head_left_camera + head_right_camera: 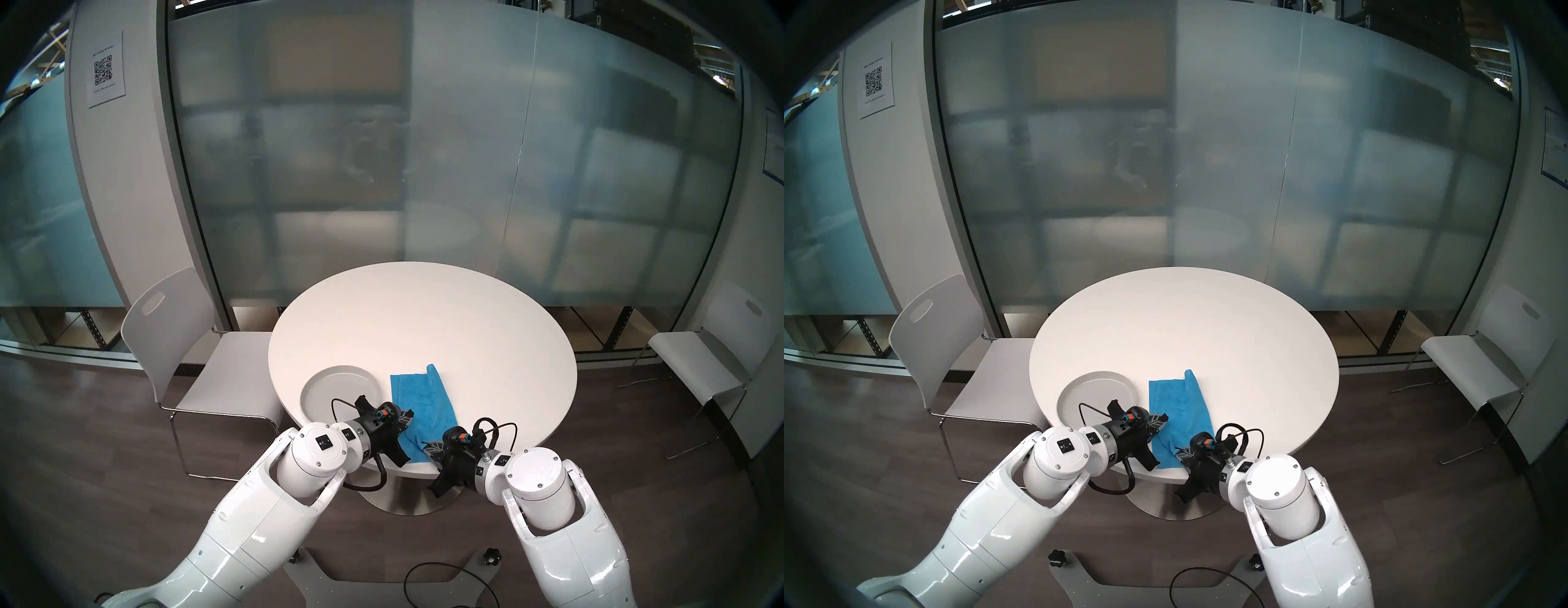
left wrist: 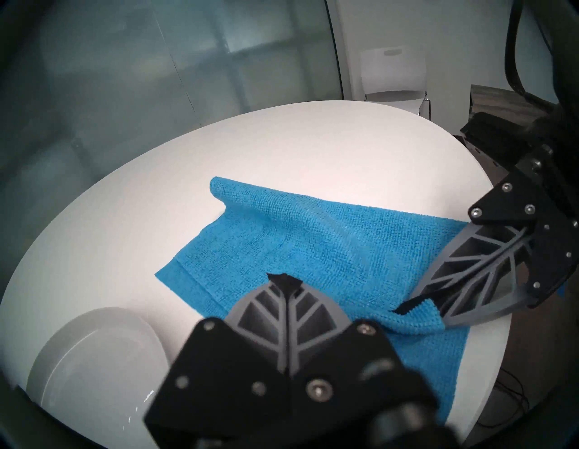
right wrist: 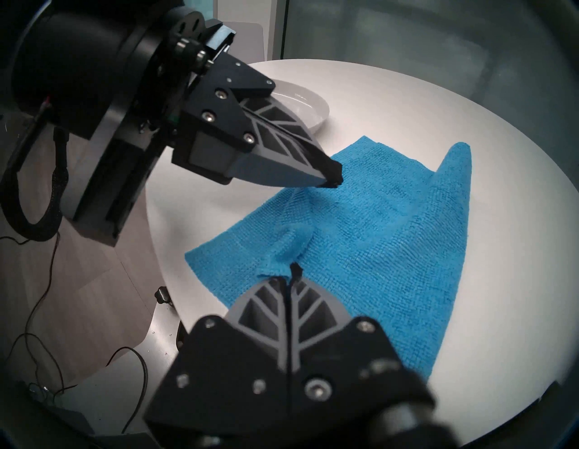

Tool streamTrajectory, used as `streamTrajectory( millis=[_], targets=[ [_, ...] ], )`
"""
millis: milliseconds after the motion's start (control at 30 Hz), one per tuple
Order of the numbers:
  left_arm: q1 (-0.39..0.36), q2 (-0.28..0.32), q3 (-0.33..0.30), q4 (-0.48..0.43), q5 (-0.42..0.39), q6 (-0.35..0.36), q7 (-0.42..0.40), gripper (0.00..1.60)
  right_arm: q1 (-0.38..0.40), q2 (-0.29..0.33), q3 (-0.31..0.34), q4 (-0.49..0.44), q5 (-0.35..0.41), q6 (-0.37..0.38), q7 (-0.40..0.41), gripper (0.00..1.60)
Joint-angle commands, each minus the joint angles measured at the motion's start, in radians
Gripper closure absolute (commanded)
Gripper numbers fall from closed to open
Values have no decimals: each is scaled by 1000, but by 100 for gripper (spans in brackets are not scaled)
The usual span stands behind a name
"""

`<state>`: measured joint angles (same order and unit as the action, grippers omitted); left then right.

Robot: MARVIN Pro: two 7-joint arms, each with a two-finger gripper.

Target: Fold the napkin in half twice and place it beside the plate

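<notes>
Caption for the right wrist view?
Right gripper pinching the blue napkin; left gripper shut above it, plate behind.

Both head views look steeply down from above the arms onto the round white table point(image 1: 424, 322), nearly identical, the right eye shifted slightly sideways. Each wrist view sits close over the table's near edge, looking obliquely across it. All four share the blue napkin point(image 2: 313, 244) and the plate point(image 3: 308, 108); each wrist view also shows the opposite gripper.
</notes>
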<state>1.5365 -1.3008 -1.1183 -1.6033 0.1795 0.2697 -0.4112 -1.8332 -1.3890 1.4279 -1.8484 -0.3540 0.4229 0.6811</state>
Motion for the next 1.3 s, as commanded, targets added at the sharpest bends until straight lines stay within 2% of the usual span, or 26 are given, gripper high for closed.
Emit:
streamTrajectory(
  millis=[0, 467, 1267],
  targets=[
    [-81, -55, -9, 19, -1, -6, 22, 160, -23, 7, 4, -10, 2, 1, 4, 139],
    [-121, -78, 5, 71, 15, -17, 24, 160, -52, 15, 20, -41, 8, 0, 6, 139],
    [-121, -48, 43, 99, 46, -18, 6, 160, -82, 35, 51, -80, 14, 5, 17, 136]
  ],
)
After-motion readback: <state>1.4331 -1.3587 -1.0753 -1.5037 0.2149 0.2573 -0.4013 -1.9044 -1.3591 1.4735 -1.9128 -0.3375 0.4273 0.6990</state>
